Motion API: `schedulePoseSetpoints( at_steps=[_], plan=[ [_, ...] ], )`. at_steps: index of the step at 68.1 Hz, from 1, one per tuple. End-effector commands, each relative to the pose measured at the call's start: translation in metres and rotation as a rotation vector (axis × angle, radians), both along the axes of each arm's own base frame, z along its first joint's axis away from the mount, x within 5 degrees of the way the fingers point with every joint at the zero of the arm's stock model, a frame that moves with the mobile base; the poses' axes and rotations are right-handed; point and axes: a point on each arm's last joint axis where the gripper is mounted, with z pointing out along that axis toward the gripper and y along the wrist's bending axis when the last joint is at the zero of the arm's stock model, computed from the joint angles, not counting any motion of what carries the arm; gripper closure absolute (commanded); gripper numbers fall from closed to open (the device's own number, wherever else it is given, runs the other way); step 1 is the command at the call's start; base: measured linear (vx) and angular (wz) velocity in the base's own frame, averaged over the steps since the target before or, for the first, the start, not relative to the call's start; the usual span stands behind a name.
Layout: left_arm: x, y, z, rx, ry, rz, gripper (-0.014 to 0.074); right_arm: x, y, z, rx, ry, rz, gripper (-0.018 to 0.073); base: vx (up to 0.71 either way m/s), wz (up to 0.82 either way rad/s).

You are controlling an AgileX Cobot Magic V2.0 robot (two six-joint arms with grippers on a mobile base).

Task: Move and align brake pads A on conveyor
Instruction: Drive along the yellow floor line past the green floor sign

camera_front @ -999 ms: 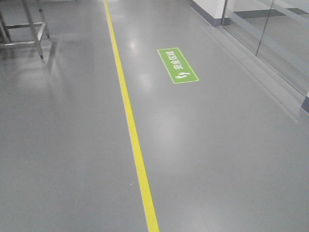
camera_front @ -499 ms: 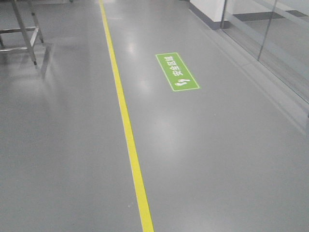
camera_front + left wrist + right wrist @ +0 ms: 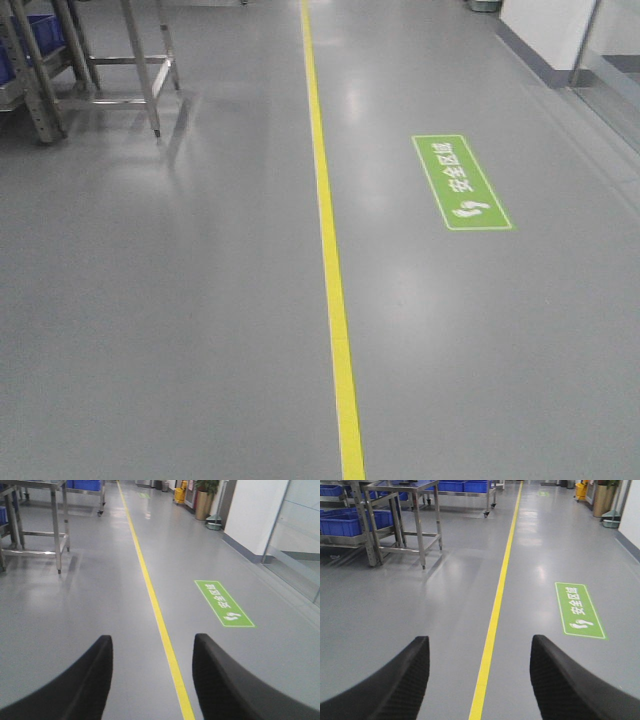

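The brake pads A and the conveyor are out of view in every frame; mostly grey floor shows. My left gripper [image 3: 152,642] stands open, its two black fingers wide apart with nothing between them, over the yellow floor line [image 3: 160,625]. My right gripper [image 3: 480,642] is open too, empty, with the same line [image 3: 492,625] running between its fingers. Neither gripper appears in the front view.
A yellow line [image 3: 330,250] runs down the grey floor, a green floor sign [image 3: 461,182] to its right. A steel table frame [image 3: 140,70] stands far left, with blue bins [image 3: 350,522] on racks. A white wall [image 3: 255,515] and glass partition line the right.
The front view has swung left: the yellow line and green sign have shifted right in the picture, and the steel frame and a blue bin have come further into view at far left.
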Motion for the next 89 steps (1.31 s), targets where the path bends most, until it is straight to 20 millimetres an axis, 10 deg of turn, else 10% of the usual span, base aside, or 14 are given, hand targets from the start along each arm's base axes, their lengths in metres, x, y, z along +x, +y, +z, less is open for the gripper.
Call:
schedulePoseSetpoints(
  at_steps=[1, 89],
  plan=[
    [0.0014, -0.0005, 0.0143, -0.016, -0.086, -0.003, 0.0245, 0.0014, -0.0010, 0.0145, 0.006, -0.086, -0.014, 0.0127, 0.50, 0.28],
    [0.0013, -0.0005, 0.0142, -0.016, -0.085, -0.003, 0.0245, 0.0014, -0.0010, 0.0145, 0.006, -0.086, -0.014, 0.0127, 0.61, 0.02]
  ],
)
